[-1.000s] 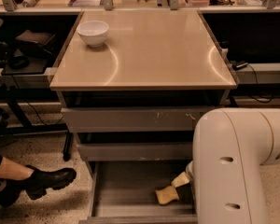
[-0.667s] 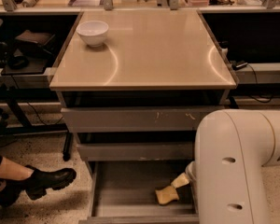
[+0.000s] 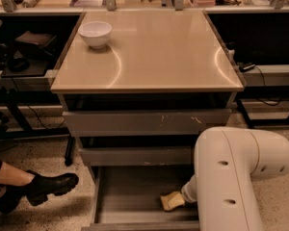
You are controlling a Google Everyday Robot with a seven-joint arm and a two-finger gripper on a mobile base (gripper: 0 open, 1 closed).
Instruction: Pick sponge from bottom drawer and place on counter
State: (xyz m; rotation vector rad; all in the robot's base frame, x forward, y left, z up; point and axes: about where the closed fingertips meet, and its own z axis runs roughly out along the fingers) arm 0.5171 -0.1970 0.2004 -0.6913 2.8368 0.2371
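The small yellow sponge (image 3: 171,200) lies on the floor of the open grey bottom drawer (image 3: 125,196), toward its right side. My gripper (image 3: 184,196) reaches down into the drawer right at the sponge's right end, mostly hidden behind my large white arm housing (image 3: 241,172). The beige counter (image 3: 154,52) tops the drawer cabinet above.
A white bowl (image 3: 96,33) sits at the counter's back left. Two closed grey drawer fronts (image 3: 144,121) overhang the open drawer. A person's black boot (image 3: 45,186) rests on the floor to the left. Cluttered benches with metal posts stand behind and at both sides.
My white arm housing has dropped slightly lower in view. The sponge stays in the same spot in the drawer.
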